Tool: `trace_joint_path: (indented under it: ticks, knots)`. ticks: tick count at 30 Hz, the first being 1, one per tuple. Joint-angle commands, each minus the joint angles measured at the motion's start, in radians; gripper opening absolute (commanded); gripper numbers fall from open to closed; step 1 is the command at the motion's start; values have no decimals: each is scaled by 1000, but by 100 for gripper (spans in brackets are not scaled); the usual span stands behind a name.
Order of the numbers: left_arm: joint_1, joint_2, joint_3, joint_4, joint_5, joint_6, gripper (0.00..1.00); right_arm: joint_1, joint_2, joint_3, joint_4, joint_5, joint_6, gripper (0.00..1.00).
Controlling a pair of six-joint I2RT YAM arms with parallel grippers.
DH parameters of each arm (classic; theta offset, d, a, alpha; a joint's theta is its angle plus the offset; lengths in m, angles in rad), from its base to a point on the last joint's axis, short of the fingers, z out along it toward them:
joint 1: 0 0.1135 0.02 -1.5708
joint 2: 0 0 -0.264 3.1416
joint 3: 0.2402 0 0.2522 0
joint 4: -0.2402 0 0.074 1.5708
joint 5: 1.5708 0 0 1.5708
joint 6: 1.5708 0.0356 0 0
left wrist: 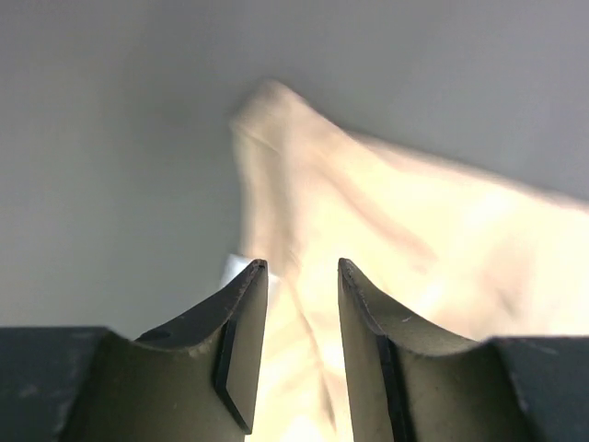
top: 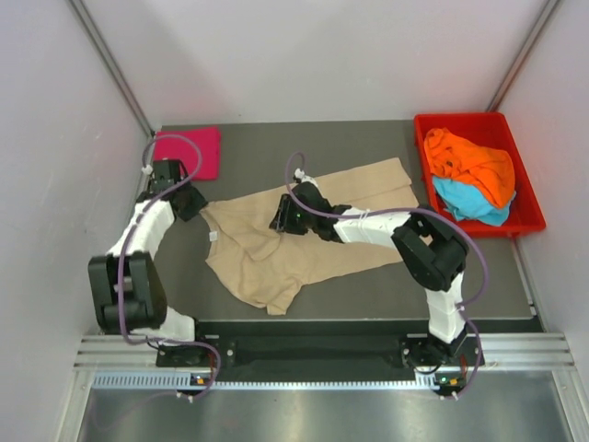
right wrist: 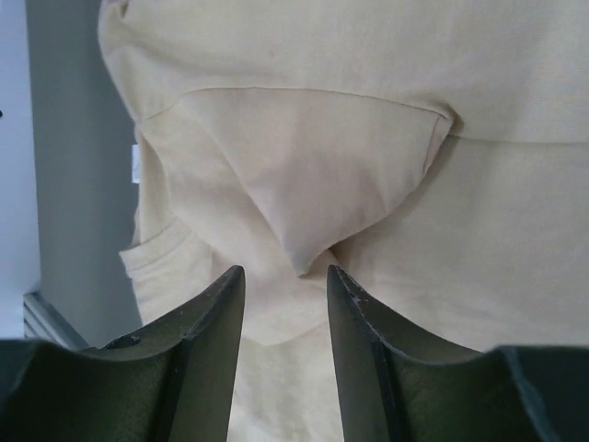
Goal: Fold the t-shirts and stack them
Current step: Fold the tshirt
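A beige t-shirt [top: 276, 258] lies spread and partly doubled over in the middle of the dark table, its small white neck label [top: 213, 237] on the left side. My left gripper [top: 196, 204] sits at the shirt's far left corner. Its jaws [left wrist: 300, 265] stand open, with blurred beige cloth [left wrist: 414, 230] showing through the gap. My right gripper [top: 277, 221] hovers over the shirt's middle. It is open too [right wrist: 284, 272], just short of the pointed tip of a folded flap [right wrist: 304, 184]. A folded magenta-pink t-shirt [top: 189, 152] lies at the back left.
A red plastic tray [top: 529, 198] stands at the back right and holds a crumpled orange t-shirt [top: 474, 166] on top of a light blue one [top: 469, 203]. White walls close in the table on the left, back and right.
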Motion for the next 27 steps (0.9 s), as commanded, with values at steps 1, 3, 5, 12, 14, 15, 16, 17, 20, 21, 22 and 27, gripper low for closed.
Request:
trace_joint_path:
  ticks: [1,3,5,12,14,15,16,17,20,21,22,27]
  knots:
    - [-65,-143,-101,5,101,14,42,-16,-132,1,-19,19,-48,42]
    - [-102,-211,-188,20,144,-10,42,-32,-178,-42,-19,42,-47,43]
    - [-177,-263,-263,33,155,-30,43,-45,-222,-81,-19,49,-44,43]
    - [-319,-343,-380,105,103,-165,52,-94,-311,-175,5,54,-31,43]
    - [-332,-340,-426,177,129,-190,53,-94,-322,-195,11,54,-27,43]
    - [-349,-334,-439,194,129,-217,52,-95,-327,-203,22,53,-21,43]
    - [-360,-314,-445,203,113,-228,53,-95,-327,-209,27,51,-12,43]
    - [-366,-303,-449,214,106,-234,52,-97,-328,-220,31,48,-8,43]
    - [-386,-262,-440,211,58,-239,52,-100,-327,-226,40,40,-4,42]
    - [-388,-257,-440,212,49,-248,53,-99,-328,-227,42,39,-4,42]
    - [-388,-250,-443,223,44,-251,52,-99,-331,-229,44,37,-1,42]
    - [-395,-205,-460,321,32,-286,50,-94,-333,-247,79,28,27,42]
